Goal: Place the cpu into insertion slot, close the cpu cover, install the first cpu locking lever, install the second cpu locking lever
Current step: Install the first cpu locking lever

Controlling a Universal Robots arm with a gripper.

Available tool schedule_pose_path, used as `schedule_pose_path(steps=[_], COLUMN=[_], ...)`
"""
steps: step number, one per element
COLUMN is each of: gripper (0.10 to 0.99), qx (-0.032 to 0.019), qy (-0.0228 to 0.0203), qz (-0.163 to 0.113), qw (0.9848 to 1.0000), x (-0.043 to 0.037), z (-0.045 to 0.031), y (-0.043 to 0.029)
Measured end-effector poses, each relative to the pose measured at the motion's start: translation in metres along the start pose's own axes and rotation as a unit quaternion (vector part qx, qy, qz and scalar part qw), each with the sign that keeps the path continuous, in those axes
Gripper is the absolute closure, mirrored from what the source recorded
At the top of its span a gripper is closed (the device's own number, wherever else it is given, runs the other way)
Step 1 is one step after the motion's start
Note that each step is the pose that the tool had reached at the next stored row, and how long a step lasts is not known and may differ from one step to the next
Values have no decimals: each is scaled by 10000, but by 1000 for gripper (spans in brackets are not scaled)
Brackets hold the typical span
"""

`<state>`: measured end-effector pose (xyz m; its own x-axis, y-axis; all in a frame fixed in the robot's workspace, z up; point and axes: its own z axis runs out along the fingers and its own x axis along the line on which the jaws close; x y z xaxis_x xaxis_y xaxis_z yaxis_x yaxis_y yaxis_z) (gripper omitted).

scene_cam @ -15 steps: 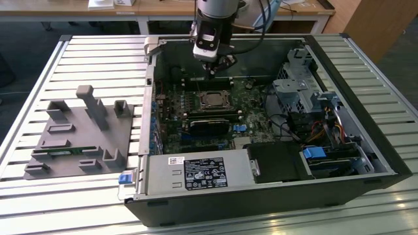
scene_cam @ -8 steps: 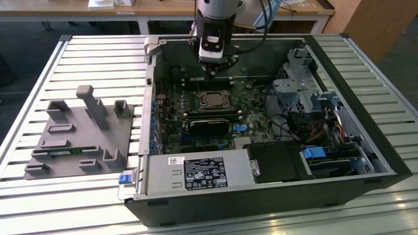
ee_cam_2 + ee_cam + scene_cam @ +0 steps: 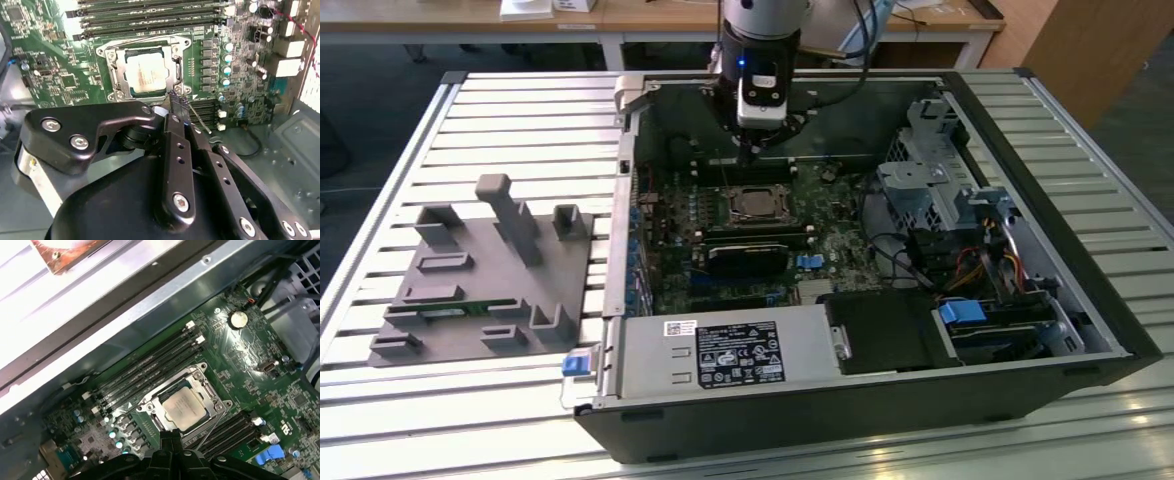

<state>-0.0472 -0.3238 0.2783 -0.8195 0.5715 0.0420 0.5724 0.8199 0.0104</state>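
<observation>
The computer case (image 3: 1067,300) lies on the table (image 3: 520,120), with a parts stand (image 3: 454,300) beside it on the exterior view's left. Inside, the cpu (image 3: 146,75) sits in the insertion slot (image 3: 119,80) (memory slots (image 3: 150,20) run along two opposite sides). The hand (image 3: 178,102) hangs just beside the slot.

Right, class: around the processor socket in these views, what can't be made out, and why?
Thin silver cpu cover frame: near edge hidden behind the black end effector, second wrist view.
Thin wire locking lever: one end behind the end effector, latching unclear.
Silvery-grey square cpu: seating too small to judge, exterior view.
Green circuit board: cut off by picture edge, first wrist view.
</observation>
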Motion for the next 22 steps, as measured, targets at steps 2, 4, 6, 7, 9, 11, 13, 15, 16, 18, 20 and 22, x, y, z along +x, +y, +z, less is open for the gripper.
schedule_pose_path(steps=[2, 4, 6, 7, 9, 11, 13, 15, 16, 18, 20, 22], gripper=[984, 984, 984, 984, 984, 984, 984, 984, 984, 984, 984, 984], qx=[3, 5, 9, 11, 15, 18, 22, 26, 28, 32, 36, 39], qy=[2, 4, 5, 5, 6, 7, 7, 8, 9, 10, 11, 11], qz=[-95, -179, -260, -301, -387, -486, -582, -670, -716, -822, -936, -1024], qw=[10000, 9998, 9997, 9995, 9993, 9988, 9983, 9978, 9974, 9966, 9956, 9947], x=[0, 0, 1, 1, 3, 5, 6, 9, 10, 11, 11, 11], z=[0, 0, 0, -1, 0, 0, 0, 0, 0, 0, 1, 0], y=[0, 0, -1, -2, -4, -6, -6, -9, -9, -10, -10, -10])
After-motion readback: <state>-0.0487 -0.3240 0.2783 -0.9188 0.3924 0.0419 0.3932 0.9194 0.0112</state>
